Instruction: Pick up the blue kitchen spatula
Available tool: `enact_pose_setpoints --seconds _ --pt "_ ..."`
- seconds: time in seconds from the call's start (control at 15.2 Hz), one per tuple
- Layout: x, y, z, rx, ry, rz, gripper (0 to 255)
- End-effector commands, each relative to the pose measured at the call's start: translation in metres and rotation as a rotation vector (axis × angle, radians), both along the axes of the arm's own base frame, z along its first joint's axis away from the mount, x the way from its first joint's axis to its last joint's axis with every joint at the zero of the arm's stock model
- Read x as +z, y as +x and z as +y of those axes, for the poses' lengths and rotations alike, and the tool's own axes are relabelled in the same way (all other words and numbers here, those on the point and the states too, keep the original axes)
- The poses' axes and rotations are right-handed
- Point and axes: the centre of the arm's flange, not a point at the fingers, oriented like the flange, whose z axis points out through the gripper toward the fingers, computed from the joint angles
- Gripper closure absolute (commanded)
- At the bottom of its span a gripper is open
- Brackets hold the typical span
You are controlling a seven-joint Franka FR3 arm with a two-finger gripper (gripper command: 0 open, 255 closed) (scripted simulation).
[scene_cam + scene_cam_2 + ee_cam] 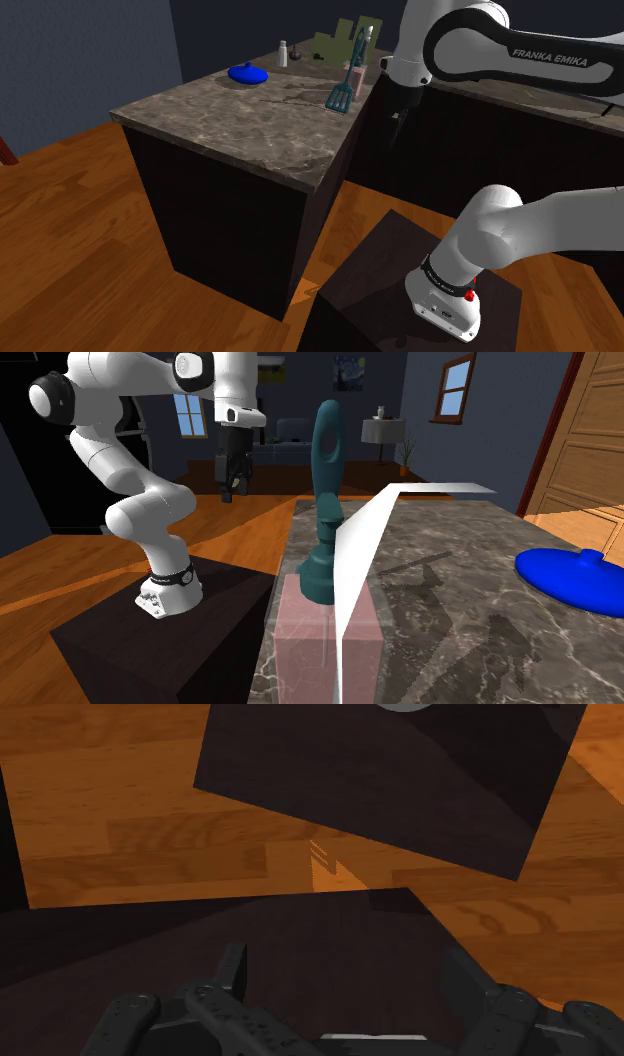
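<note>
Wood floor (80, 210) is the biggest thing going, and on it sits the dark-sided desk (230, 125) with a marbled stone top. Beside that is the dark box stand (370, 290), with the white arm (520, 50) bending up off it and over toward the desk's edge on the shoulder view's right. On the desk there's a blue dish (248, 73) well away from the action, then a pale pink block (325, 637) right by that same edge. The teal spatula (341, 92) is propped against the block, slotted head down on the stone and looped handle sticking up. My guess is the lean matters, since it puts the handle up in the air where it can be pinched from the side instead of scraped off the surface. A thin white strip (360, 562) crosses in front of it in the second exterior view; I can't tell what that is. A little pale shaker (283, 53) stands further back near the dish. Now the jaws: they hang pointing down just off the desk's edge, over the floor between desk and stand, close to the spatula but not touching it. The two black fingers (232, 974) stand well apart with nothing between them, so they're wide open and empty. Looks to me like the approach is only getting going.
</note>
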Motion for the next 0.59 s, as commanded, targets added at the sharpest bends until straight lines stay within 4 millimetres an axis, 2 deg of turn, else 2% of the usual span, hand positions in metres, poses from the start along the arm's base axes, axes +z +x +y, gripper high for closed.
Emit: enact_pose_setpoints --seconds 0.0,0.53 --pt "0.000 0.000 0.000 0.000 0.000 0.000 0" --pt "-0.005 0.090 0.004 -0.340 -0.103 -0.161 0"
